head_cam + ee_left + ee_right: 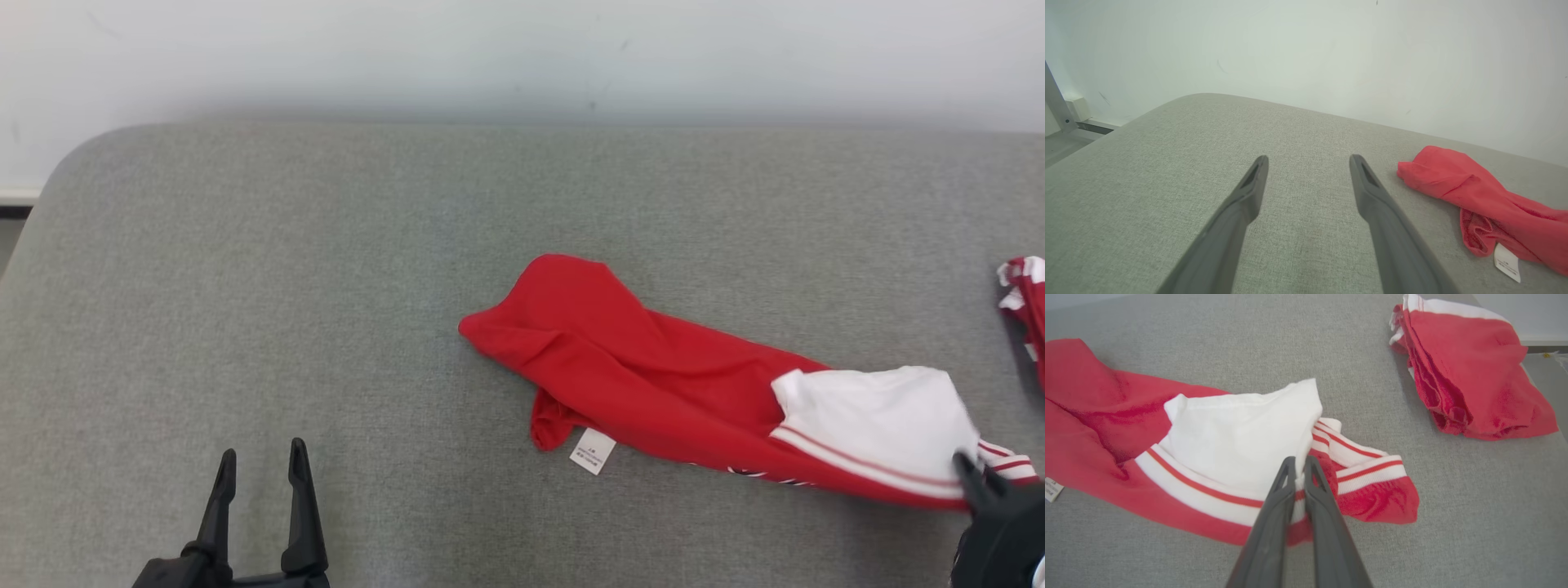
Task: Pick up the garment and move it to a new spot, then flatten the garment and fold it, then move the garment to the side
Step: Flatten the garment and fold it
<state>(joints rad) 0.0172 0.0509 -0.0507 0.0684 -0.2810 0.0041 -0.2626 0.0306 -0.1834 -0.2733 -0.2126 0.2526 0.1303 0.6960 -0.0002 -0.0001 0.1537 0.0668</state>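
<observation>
right pincer is pinched tight on the garment by its striped end around 4 o'clock on the tabletop, left pincer sits wide and empty at 7, so I'd lift slow and high to avoid dragging.

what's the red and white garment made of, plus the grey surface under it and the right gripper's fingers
Garment: soft matte knit, likely cotton or a blend; it drapes, creases, has striped trim.
Grey surface: matte woven upholstery cloth; fine flecked weave shows.
Fingers of the right gripper: probably hard plastic, dark, smooth, faint sheen; possibly coated metal.
</observation>
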